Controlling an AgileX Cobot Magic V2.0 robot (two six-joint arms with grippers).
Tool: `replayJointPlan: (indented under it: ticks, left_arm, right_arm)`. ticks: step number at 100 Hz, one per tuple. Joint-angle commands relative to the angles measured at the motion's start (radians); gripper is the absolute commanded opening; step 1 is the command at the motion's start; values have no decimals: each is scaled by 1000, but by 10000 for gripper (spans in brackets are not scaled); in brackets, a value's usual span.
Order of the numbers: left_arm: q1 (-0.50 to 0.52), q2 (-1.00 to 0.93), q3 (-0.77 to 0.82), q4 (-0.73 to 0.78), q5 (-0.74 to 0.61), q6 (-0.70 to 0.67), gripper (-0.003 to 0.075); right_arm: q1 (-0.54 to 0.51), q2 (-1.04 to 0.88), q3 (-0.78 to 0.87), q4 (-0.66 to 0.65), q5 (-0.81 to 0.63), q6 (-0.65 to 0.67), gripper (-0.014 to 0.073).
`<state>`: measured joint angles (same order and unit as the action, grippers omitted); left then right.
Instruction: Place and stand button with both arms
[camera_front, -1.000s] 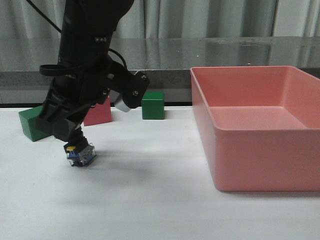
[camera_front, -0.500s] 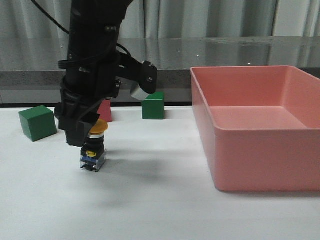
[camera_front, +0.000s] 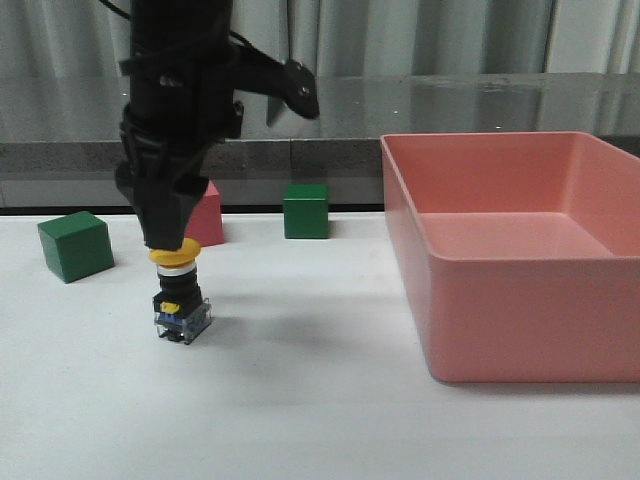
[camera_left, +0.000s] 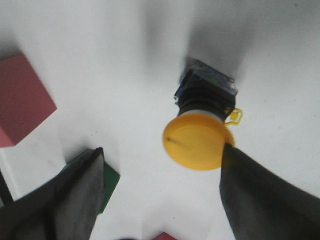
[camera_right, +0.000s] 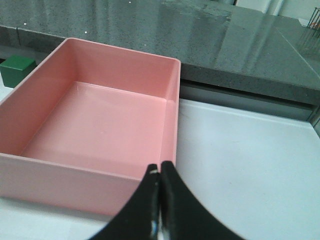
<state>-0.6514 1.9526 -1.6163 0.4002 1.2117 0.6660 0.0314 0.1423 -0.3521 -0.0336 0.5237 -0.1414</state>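
The button (camera_front: 180, 300) stands upright on the white table, yellow cap on top and clear-blue base down. My left gripper (camera_front: 170, 238) hangs directly above it, its tips at the level of the cap. In the left wrist view the left gripper (camera_left: 162, 149) is wide open. The button (camera_left: 200, 140) sits close to one finger (camera_left: 255, 190), and the cap's rim meets that finger's tip. My right gripper (camera_right: 160, 167) is shut and empty, hovering at the near corner of the pink bin (camera_right: 75, 185). The right arm is out of the front view.
The large pink bin (camera_front: 500, 300) fills the right side of the table. A green cube (camera_front: 75, 245) lies to the button's left. A pink cube (camera_front: 205, 222) and another green cube (camera_front: 305, 210) stand behind it. A grey ledge runs along the back.
The button was held tilted in my left gripper just above the table. It now stands upright on the table, and the gripper has opened and risen.
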Motion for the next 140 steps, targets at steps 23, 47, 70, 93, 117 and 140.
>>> replayJointPlan:
  ticks: [23,47,70,93,117,140]
  left_arm:
    - [149,-247,-32,-37,65,-219,359]
    - [340,-412,-25,-383,31,-235,-20]
    - [396,-706,256,-500,-377,-230,-20]
    - [396,-1070,710,-567,-683,-234,-20]
    - [396,-1417,1052,-601,-790,-238,-20]
    - [396,-1612,1202,-634,-776,-238,-20]
  right_arm:
    - [-7,8,-24,-10,-74,-2,-62]
    - [-7,8,-24,-10,-74,-2,-62]
    - [-7,8,-24,-10,-74,-2,-62]
    - [-7,8,-24,-10,-74,-2,-62]
    - [-7,8,-24,-10,-74,-2,-62]
    - [-7,8,-24,-10,-74,-2,-62]
